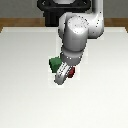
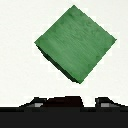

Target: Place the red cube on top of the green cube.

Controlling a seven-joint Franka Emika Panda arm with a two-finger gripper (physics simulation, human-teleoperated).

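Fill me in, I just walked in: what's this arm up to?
A single robot arm is working over a white table with two small cubes. The red cube sits between the fingers of the gripper, apparently held, though the grip itself is hard to confirm. The green cube lies on the table just beside it, nothing on top yet.

no readable text, no labels, no brands, no numbers, no signs anywhere

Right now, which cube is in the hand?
The red cube, seen between the hand's fingers; the green cube sits free on the table.
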